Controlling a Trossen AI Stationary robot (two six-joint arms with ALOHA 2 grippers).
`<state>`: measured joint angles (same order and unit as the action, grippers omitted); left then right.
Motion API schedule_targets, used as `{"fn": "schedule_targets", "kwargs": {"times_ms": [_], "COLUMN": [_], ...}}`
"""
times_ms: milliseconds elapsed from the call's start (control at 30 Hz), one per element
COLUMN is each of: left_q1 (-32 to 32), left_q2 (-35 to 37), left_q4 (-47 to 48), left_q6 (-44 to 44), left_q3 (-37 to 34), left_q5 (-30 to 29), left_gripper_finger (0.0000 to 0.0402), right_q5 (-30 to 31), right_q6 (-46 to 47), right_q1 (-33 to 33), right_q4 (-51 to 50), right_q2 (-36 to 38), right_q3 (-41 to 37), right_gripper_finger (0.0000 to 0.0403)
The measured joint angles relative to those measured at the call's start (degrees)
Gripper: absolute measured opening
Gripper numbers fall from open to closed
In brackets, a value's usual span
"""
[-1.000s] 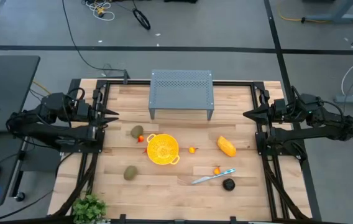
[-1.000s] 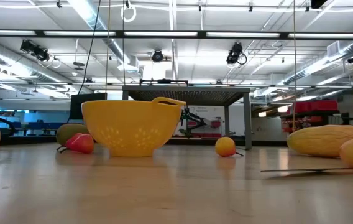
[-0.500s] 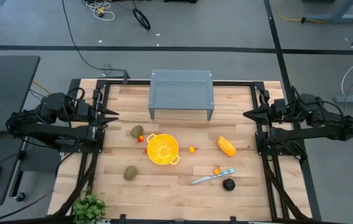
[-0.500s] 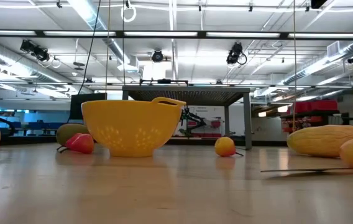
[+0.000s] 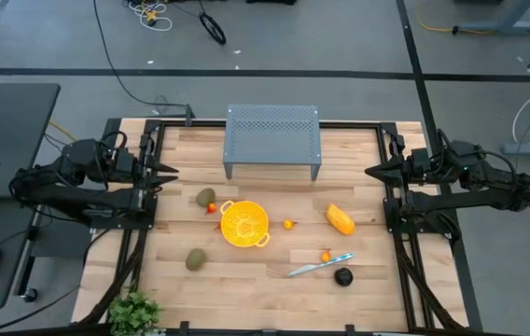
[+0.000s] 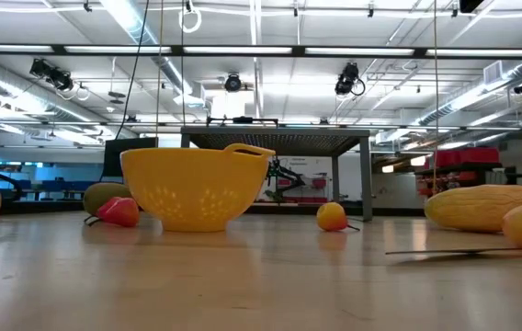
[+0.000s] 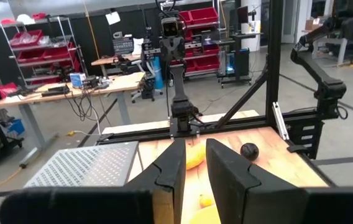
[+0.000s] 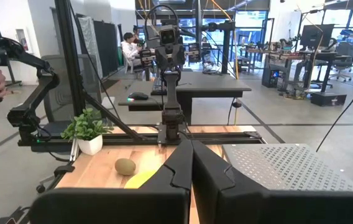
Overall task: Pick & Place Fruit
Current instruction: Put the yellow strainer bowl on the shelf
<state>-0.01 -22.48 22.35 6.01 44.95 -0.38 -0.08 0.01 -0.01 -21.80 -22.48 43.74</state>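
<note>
The fruit lies loose on the wooden table (image 5: 265, 289). There are two olive-brown ovals (image 5: 206, 197) (image 5: 195, 259), a yellow-orange oblong (image 5: 340, 220), a dark round one (image 5: 342, 276) and tiny orange-red ones (image 5: 288, 224) (image 5: 325, 255). A yellow two-handled bowl (image 5: 244, 224) stands upright among them. My left gripper (image 5: 170, 172) hovers level over the table's left edge, its fingers (image 7: 171, 168) a narrow gap apart and holding nothing. My right gripper (image 5: 371, 173) hovers level over the right edge, shut and holding nothing.
A grey perforated stand (image 5: 272, 140) occupies the far middle of the table. A silver knife with a pale blue handle (image 5: 319, 266) lies near the dark fruit. A small potted plant (image 5: 134, 313) stands at the near left corner. Black frame rails line both sides.
</note>
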Motion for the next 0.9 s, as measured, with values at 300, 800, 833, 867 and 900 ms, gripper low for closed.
{"fn": "schedule_targets", "kwargs": {"times_ms": [300,800,833,867,900], "left_q1": [0.0,0.0,0.0,0.0,0.0], "left_q2": [-0.6,-11.8,-12.4,-12.9,-13.4], "left_q4": [-3.5,-13.6,-13.8,-13.8,-13.8], "left_q6": [-5.9,-8.8,-8.8,-8.8,-8.8], "left_q3": [0.0,1.0,1.4,1.9,2.2], "left_q5": [-0.1,7.1,7.1,7.1,7.1], "left_gripper_finger": [0.0071,0.0071,0.0071,0.0071,0.0071], "right_q5": [0.0,0.0,0.0,0.0,0.0], "right_q6": [0.0,0.0,0.0,0.0,0.0], "right_q1": [0.0,0.0,0.0,0.0,0.0], "right_q4": [0.0,0.0,0.0,0.0,0.0], "right_q2": [0.0,0.0,0.0,0.0,0.0], "right_q3": [0.0,0.0,0.0,0.0,0.0], "right_gripper_finger": [0.0008,0.0008,0.0008,0.0008,0.0008]}}
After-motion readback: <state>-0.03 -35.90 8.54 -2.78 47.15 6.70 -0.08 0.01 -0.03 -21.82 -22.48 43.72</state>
